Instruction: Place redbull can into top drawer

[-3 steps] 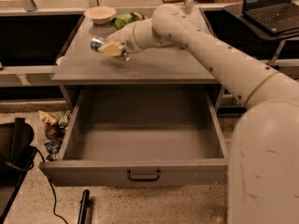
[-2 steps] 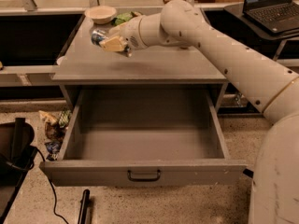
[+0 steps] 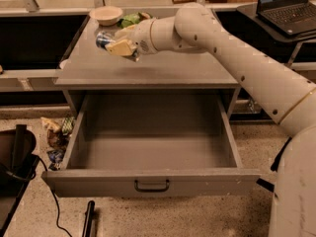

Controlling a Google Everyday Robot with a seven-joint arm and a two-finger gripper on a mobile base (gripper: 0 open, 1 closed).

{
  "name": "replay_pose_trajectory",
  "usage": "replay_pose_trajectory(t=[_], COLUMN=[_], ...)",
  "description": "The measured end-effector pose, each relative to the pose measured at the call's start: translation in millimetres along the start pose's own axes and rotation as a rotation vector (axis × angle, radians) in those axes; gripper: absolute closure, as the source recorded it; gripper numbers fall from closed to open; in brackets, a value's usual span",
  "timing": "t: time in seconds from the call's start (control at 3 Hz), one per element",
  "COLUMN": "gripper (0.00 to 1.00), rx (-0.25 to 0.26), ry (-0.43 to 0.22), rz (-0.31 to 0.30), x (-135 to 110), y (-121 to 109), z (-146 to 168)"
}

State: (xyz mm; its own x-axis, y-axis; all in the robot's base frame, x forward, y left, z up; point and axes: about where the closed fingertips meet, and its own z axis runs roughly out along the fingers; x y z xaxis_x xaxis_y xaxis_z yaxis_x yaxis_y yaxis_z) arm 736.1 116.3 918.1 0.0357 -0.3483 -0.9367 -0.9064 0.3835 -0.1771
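Note:
My gripper [image 3: 117,44] is above the left part of the cabinet top, shut on the redbull can [image 3: 103,39]. The can lies sideways between the fingers, its silver end pointing left, lifted a little off the surface. The top drawer [image 3: 150,181] is pulled fully open below; its inside shows nothing in it, and its front panel carries a small dark bar handle [image 3: 151,185]. The can is behind the drawer opening, over the cabinet top [image 3: 168,68].
A shallow tan bowl [image 3: 106,15] and a green snack bag [image 3: 131,19] sit at the back of the cabinet top. A laptop [image 3: 289,6] stands on a table at right. Crumpled wrappers [image 3: 55,137] lie on the floor at left, beside a dark chair [image 3: 15,157].
The gripper with the can has risen off the cabinet top and stays over its left part. The view has not shifted.

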Motion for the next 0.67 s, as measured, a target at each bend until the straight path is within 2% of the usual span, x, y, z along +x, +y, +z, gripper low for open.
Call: replay_pose_trajectory(t=[0.33, 0.67], gripper=[1.00, 1.00], rx=[-0.049, -0.092], ry=[-0.058, -0.014], rz=[-0.032, -0.047], x=[-17, -13], y=[38, 92], z=[-19, -31])
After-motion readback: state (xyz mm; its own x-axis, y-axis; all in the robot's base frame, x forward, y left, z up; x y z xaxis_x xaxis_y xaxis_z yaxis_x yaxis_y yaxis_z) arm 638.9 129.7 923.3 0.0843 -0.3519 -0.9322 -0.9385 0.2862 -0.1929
